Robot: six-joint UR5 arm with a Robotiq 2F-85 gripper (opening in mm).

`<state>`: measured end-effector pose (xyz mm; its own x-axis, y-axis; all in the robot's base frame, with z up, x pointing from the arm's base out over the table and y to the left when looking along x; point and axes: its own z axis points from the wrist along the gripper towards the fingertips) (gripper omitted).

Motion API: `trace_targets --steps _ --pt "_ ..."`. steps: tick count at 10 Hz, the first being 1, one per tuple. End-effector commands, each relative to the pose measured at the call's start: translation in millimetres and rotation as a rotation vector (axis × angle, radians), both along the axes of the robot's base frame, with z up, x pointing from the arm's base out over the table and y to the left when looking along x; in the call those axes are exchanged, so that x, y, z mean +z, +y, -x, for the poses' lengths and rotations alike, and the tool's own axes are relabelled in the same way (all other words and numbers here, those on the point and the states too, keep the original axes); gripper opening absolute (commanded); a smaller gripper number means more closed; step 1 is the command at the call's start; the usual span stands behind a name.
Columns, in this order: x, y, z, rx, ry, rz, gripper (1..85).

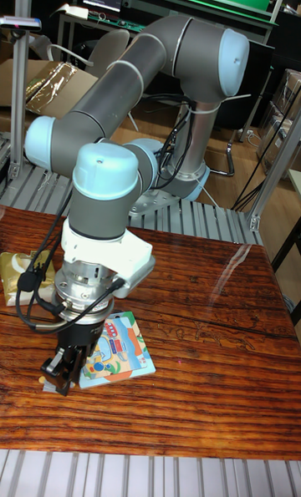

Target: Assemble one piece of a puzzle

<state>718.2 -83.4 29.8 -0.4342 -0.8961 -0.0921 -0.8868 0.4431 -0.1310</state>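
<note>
Hovering claw (65, 370) | puzzle board (121, 348) left edge | wooden table (209, 330)

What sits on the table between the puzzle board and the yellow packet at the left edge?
In the tall fixed view, the end effector and its black cables hang between puzzle board and yellow packet.

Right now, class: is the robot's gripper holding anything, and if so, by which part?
It cannot be told. The gripper sits low at the left edge of the puzzle board, and its fingers hide whatever might be between them.
</note>
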Motion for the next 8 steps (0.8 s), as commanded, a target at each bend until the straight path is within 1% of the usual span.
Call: trace_targets --steps 1,2,4,6,8 --pt "4.6 6 5.5 0.083 0.01 -0.02 31.7" --pt "4.4 3 6.9 0.117 0.014 -0.003 32.0" --pt "4.4 1 11.4 0.176 0.02 0.006 33.0" --pt "-0.4 6 19.5 0.229 0.032 -0.015 38.3" --pt "-6.6 -3 27.2 0.278 0.048 0.013 38.7"
